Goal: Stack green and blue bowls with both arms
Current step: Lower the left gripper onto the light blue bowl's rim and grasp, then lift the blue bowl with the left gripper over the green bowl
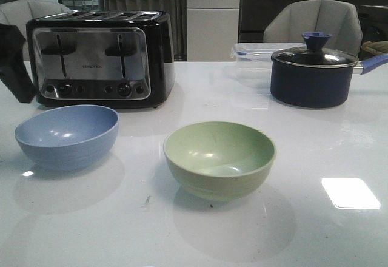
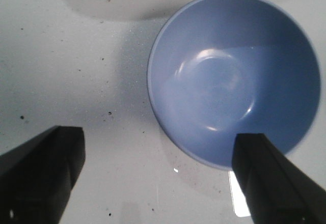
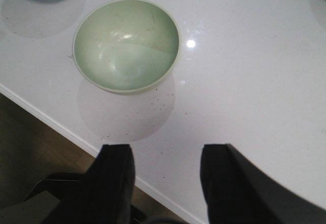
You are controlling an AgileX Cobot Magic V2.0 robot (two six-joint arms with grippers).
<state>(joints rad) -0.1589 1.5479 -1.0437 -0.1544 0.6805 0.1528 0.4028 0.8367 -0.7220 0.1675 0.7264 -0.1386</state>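
Straight ahead, the front view shows a white table with a pale blue bowl at left and a green bowl near the middle, well apart, both upright and empty. Behind stand a black toaster, a navy lidded pot and a clear plastic container.

From the left wrist, the left gripper hangs wide open, empty, one finger overlapping the blue bowl's rim.

From the right wrist, the right gripper is open, holding nothing, apart from the green bowl.
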